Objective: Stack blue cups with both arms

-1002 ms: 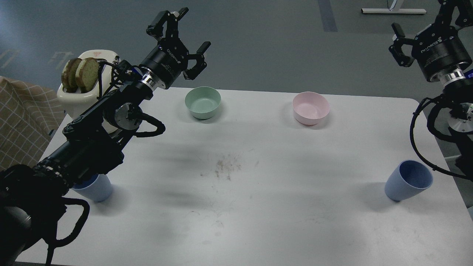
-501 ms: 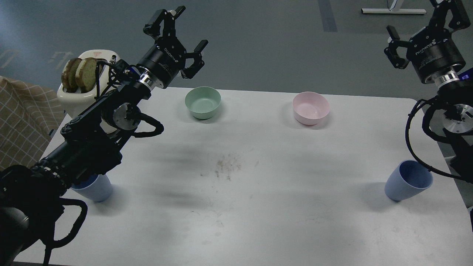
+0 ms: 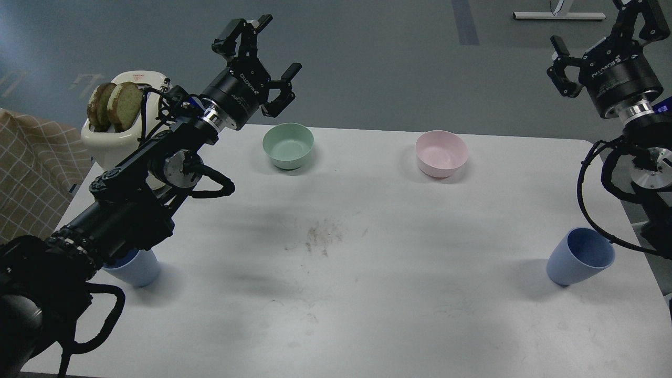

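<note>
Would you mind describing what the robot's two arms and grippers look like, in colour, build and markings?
Both arms are black and jointed, with looping black cables alongside. A silver ring sits at each wrist behind a thick black cylinder carrying white lettering. The left gripper and right gripper each have two angular black fingers on linkages. A round silver joint cap shows on each arm. No sleeves.

You can read white lettering, "ROBOTIQ" or close to it, printed along the black cylindrical body of the left pincer (image 3: pixel 261 59), running slantwise and partly foreshortened. The same white brand word stands on the black cylindrical body of the right pincer (image 3: pixel 604 31), tilted so its last letters are hard to make out. On the cream white plastic toaster (image 3: pixel 137 84) you will find a small reddish label near its top edge, too small to read.
</note>
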You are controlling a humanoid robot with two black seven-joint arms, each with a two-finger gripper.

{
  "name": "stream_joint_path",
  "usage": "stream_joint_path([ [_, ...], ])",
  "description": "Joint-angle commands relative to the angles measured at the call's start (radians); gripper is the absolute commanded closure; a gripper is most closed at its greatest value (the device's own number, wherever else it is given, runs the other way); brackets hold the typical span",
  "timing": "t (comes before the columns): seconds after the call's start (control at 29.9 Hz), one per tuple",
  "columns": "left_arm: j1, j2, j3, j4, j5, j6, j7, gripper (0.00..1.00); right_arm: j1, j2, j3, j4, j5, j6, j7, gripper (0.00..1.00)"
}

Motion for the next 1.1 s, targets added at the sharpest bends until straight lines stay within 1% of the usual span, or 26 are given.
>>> stream_joint_path([
  [0.0,0.002,0.101,0.0,-0.126,0.122,-0.012,0.004,0.02,0.0,-0.001,0.0,0.002,0.0,0.0,0.0,0.0],
  [0.07,0.006,0.168,0.004,-0.201,0.161,-0.025,0.007,0.02,0.001,-0.001,0.0,0.002,0.0,0.0,0.0,0.0],
  [0.17,0.006,0.271,0.015,-0.28,0.224,-0.045,0.01,0.02,0.001,-0.001,0.0,0.002,0.0,0.0,0.0,0.0],
  [0.23,0.006,0.385,0.035,-0.358,0.319,-0.045,0.009,0.02,0.001,-0.001,0.0,0.003,0.0,0.0,0.0,0.0],
  [0.27,0.006,0.386,0.035,-0.358,0.32,-0.045,0.009,0.02,0.001,-0.001,0.0,0.003,0.0,0.0,0.0,0.0],
  [0.33,0.011,0.522,0.044,-0.457,0.466,-0.045,0.006,0.02,0.001,-0.001,0.0,0.003,0.0,0.0,0.0,0.0],
  [0.37,0.014,0.554,0.044,-0.484,0.51,-0.045,0.003,0.02,0.001,-0.001,0.0,0.003,0.0,0.0,0.0,0.0],
  [0.4,0.028,0.623,0.044,-0.533,0.597,-0.045,-0.003,0.02,0.001,-0.001,0.0,0.005,0.0,0.0,0.0,0.0],
  [0.43,0.046,0.685,0.044,-0.58,0.676,-0.045,-0.011,0.02,0.001,-0.001,0.0,0.005,0.0,0.0,0.0,0.0],
  [0.5,0.064,0.751,0.046,-0.628,0.741,-0.045,-0.031,0.02,0.001,0.0,0.0,0.006,0.0,0.0,0.0,0.0],
  [0.53,0.083,0.815,0.046,-0.666,0.799,-0.045,-0.061,0.02,0.0,0.0,0.0,0.009,-0.002,0.0,0.0,0.0],
  [0.57,0.095,0.846,0.046,-0.682,0.83,-0.045,-0.077,0.02,0.0,0.002,0.0,0.009,0.0,0.0,0.0,0.0],
  [0.63,0.153,0.953,0.046,-0.722,0.963,-0.045,-0.14,0.02,0.0,0.0,0.0,0.014,-0.002,0.0,0.0,0.0],
  [0.67,0.169,0.975,0.046,-0.726,0.999,-0.045,-0.161,0.02,0.0,-0.001,0.0,0.014,-0.002,0.0,0.0,0.0],
  [0.83,0.268,1.075,0.052,-0.717,1.214,-0.045,-0.162,0.02,0.001,-0.001,0.0,0.018,0.0,0.0,0.0,0.0],
  [0.94,0.298,1.082,0.079,-0.711,1.225,-0.045,-0.162,0.02,0.0,-0.001,0.0,0.018,-0.002,0.0,0.0,0.0],
  [1.04,0.304,1.078,0.168,-0.657,1.225,-0.045,-0.162,0.02,-0.006,0.005,0.0,0.02,0.0,0.0,0.0,0.0],
  [1.07,0.304,1.075,0.217,-0.642,1.225,-0.045,-0.162,0.02,-0.008,0.005,0.0,0.02,-0.002,0.0,0.0,0.0],
])
